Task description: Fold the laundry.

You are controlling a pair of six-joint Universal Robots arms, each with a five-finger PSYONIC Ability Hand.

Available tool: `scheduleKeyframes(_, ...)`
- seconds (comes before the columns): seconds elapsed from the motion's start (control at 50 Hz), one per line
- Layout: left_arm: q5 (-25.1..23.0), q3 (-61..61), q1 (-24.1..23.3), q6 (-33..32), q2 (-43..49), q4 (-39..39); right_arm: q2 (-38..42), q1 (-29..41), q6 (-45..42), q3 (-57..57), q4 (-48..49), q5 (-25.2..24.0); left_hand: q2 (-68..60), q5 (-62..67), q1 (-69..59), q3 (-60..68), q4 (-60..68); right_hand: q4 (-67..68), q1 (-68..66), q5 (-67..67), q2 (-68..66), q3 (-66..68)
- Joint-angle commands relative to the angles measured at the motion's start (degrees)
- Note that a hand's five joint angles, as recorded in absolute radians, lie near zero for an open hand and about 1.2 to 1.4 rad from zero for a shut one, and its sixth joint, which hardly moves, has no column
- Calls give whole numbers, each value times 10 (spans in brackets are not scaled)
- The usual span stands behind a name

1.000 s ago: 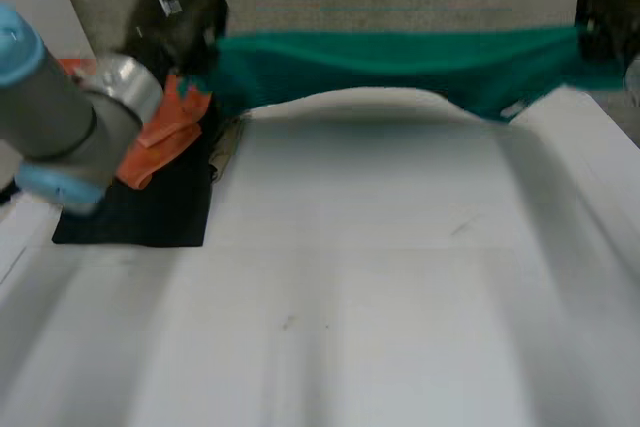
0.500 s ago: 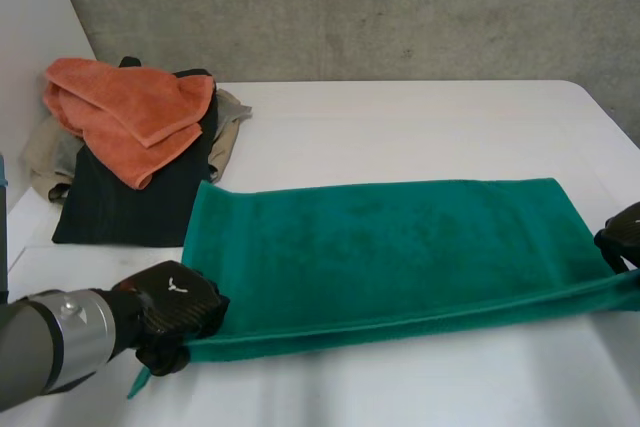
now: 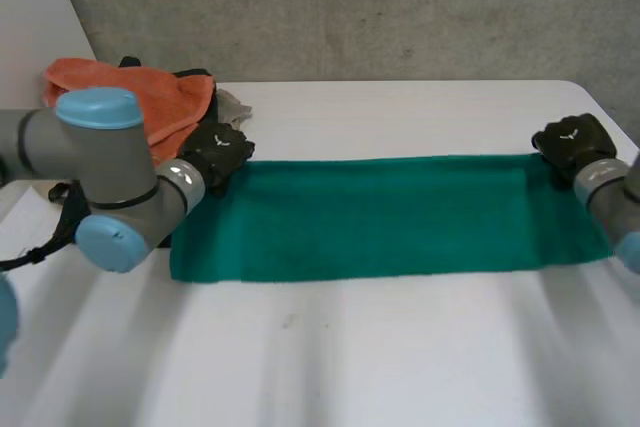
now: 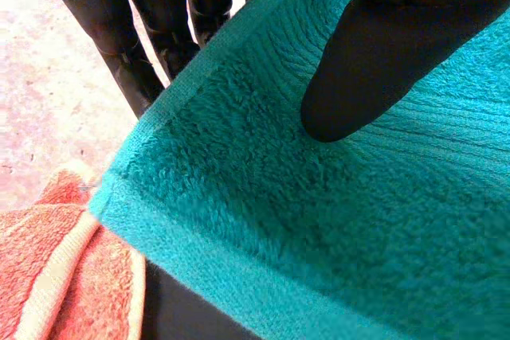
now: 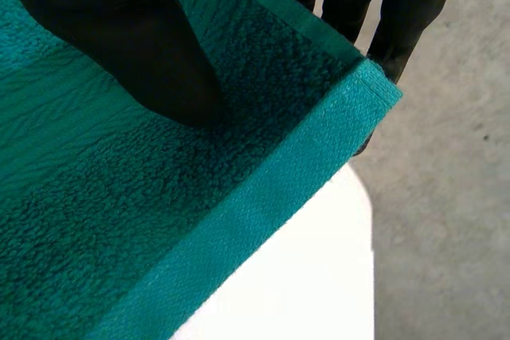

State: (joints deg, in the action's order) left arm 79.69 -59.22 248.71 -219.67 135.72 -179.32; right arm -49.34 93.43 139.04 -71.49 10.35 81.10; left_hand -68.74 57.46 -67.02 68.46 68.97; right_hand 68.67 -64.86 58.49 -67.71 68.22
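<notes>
A green towel [image 3: 385,217] lies folded into a long strip across the white table [image 3: 400,367]. My left hand [image 3: 218,152] is shut on its far left corner. In the left wrist view the thumb [image 4: 374,77] presses on top of the green towel [image 4: 263,220] and the fingers [image 4: 135,69] reach under its edge. My right hand [image 3: 572,142] is shut on the far right corner. There the thumb [image 5: 127,45] lies on the green towel [image 5: 103,228] with the fingers [image 5: 398,13] beneath the hem.
A pile of laundry sits at the table's far left: an orange towel [image 3: 150,97] on a black cloth [image 3: 75,209], with a beige piece [image 3: 232,103] beside it. The left arm [image 3: 110,187] reaches over that pile. The table's right edge [image 3: 610,107] is near my right hand.
Both hands have carried the towel's near edge from the front of the table to the far side, folding the towel in half lengthwise. A second ago it hung stretched in the air.
</notes>
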Motion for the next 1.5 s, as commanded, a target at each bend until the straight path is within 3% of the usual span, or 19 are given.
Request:
scheduleKeyframes(0.02,-26,54,-9,25,50,-17,82,31,-1,78,-5,84,587,-575,570,-585,-590,-587,549,-585,577,-582)
scheduleKeyframes(0.04,-30,54,-13,30,49,-20,84,33,0,83,-14,98,587,-575,570,-585,-590,-524,486,-522,514,-520)
scheduleKeyframes(0.14,-15,23,-17,63,-4,-27,35,25,48,68,-52,114,587,-575,570,-585,-590,-587,549,-585,577,-582)
scheduleKeyframes(0.24,2,-50,-8,81,-89,-40,-87,-21,128,-19,-67,28,587,-575,570,-585,-590,-587,549,-585,577,-582)
scheduleKeyframes(0.3,-4,-112,-1,94,-141,-55,-137,-60,121,-75,-86,-51,587,-575,570,-585,-590,-587,549,-585,577,-582)
scheduleKeyframes(0.4,-32,-222,7,121,-207,-103,-161,-112,68,-155,-130,-109,587,-575,570,-585,-590,-540,502,-538,530,-535)
scheduleKeyframes(0.58,-47,-295,0,149,-224,-192,-87,-152,32,-193,-61,-112,587,-575,570,-585,-590,-429,391,-427,419,-424)
scheduleKeyframes(0.6,-43,-295,-1,151,-223,-192,-80,-153,34,-192,-52,-112,587,-575,570,-585,-590,-379,340,-377,369,-374)
scheduleKeyframes(0.66,-29,-293,-4,156,-222,-186,-57,-161,41,-180,-18,-107,587,-575,570,-585,-590,112,-150,114,-122,117)
scheduleKeyframes(0.82,-11,-296,3,186,-264,-155,-88,-212,-15,-154,51,14,587,-575,570,-585,-590,113,-151,115,-123,118)
scheduleKeyframes(0.88,-15,-305,12,200,-285,-148,-91,-217,-77,-140,58,14,587,-575,570,-585,-590,113,-151,115,-123,118)
scheduleKeyframes(1.02,-24,-334,20,222,-308,-147,-131,-78,-134,-153,105,-65,587,-575,570,-585,-590,113,-151,115,-123,118)
scheduleKeyframes(1.1,-23,-347,24,223,-312,-147,-186,61,-141,-208,171,-164,587,-575,570,-585,-590,113,-151,115,-123,118)
scheduleKeyframes(1.22,-25,-368,28,224,-322,-147,-148,236,-141,-257,241,-245,587,-575,570,-585,-590,113,-151,115,-123,118)
scheduleKeyframes(1.34,-26,-382,23,224,-320,-152,-67,314,-176,-237,211,-227,587,-575,570,-585,-590,113,-151,115,-123,118)
scheduleKeyframes(1.36,-26,-383,22,224,-319,-153,-60,319,-184,-231,200,-217,587,-575,570,-585,-590,60,-98,62,-69,64)
scheduleKeyframes(1.38,-26,-383,20,222,-319,-153,-57,323,-197,-216,170,-186,587,-575,570,-585,-590,-279,241,-277,269,-274)
scheduleKeyframes(1.42,-26,-383,19,223,-317,-154,-61,324,-197,-203,138,-146,587,-575,570,-585,-590,-587,549,-585,577,-582)
scheduleKeyframes(1.5,-26,-383,18,224,-321,-154,-89,302,-107,-190,98,-69,587,-575,570,-585,-590,-587,549,-585,577,-582)
